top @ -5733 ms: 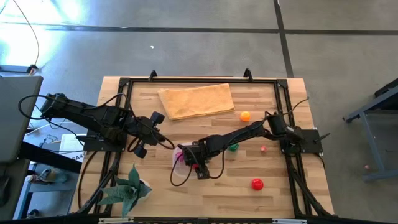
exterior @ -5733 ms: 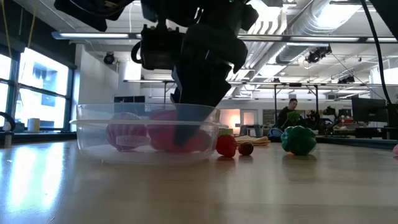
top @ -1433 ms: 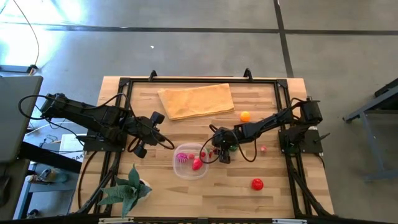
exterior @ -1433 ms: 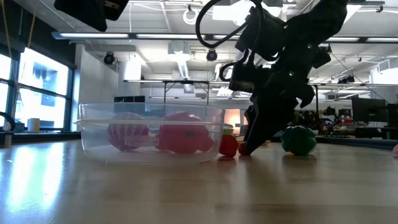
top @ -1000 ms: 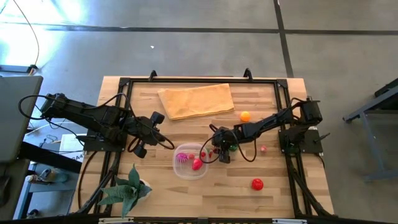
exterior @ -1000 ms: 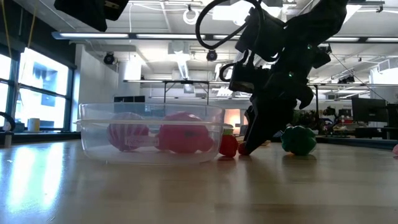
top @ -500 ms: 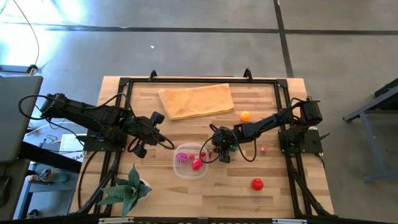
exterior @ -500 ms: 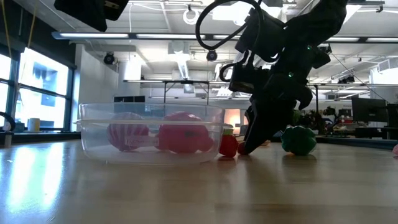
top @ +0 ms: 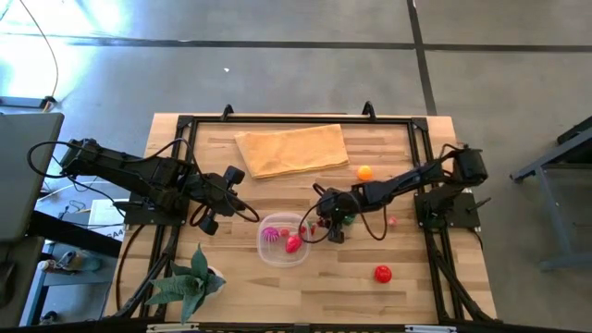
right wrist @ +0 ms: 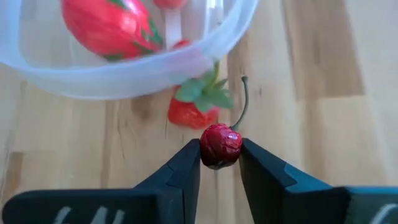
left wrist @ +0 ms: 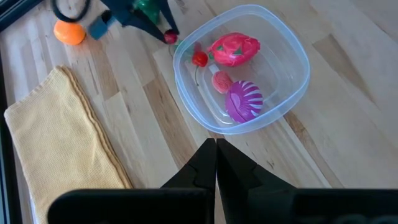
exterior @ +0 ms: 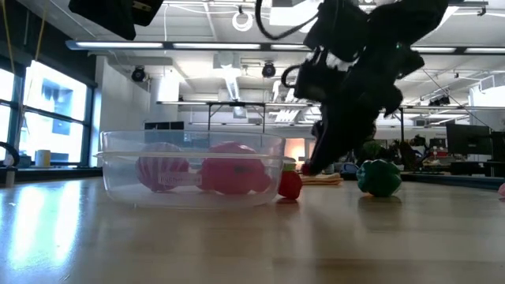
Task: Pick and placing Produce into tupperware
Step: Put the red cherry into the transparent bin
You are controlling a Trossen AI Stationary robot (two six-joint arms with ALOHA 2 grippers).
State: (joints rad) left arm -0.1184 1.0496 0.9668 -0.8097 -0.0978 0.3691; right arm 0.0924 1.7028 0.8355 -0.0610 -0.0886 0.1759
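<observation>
Right wrist view: a cherry (right wrist: pixel 219 144) is seen pinched between the two fingers of the right hand (right wrist: pixel 219 158), its stem standing up free; just past it a strawberry (right wrist: pixel 194 107) lies on the table (right wrist: pixel 323 93) against the outer wall of the tupperware (right wrist: pixel 155 68); from the low view, the hand and cherry are judged to be lifted a little off the table, though the cherry itself is hard to make out there. In the high view the right hand (top: pixel 326 226) is placed just beside the tupperware (top: pixel 285 240), on the side toward a green vegetable (top: pixel 346 218); an orange fruit (top: pixel 364 172), a red fruit (top: pixel 382 273) and a small pink piece (top: pixel 391 221) are left farther off. Inside the tupperware a pink fruit (left wrist: pixel 234 49) and a magenta ribbed piece (left wrist: pixel 243 101) are seen. The left hand (top: pixel 205 222) waits near the table's left edge, its fingers pressed together in its wrist view.

Risks, as judged: the cherry is small, round and glossy, so it could be squeezed out of the grip; the light tupperware could be pushed or tipped if its rim is clipped on the way over; the strawberry could be knocked away by a low pass. No brand, label or writing can be read anywhere.
</observation>
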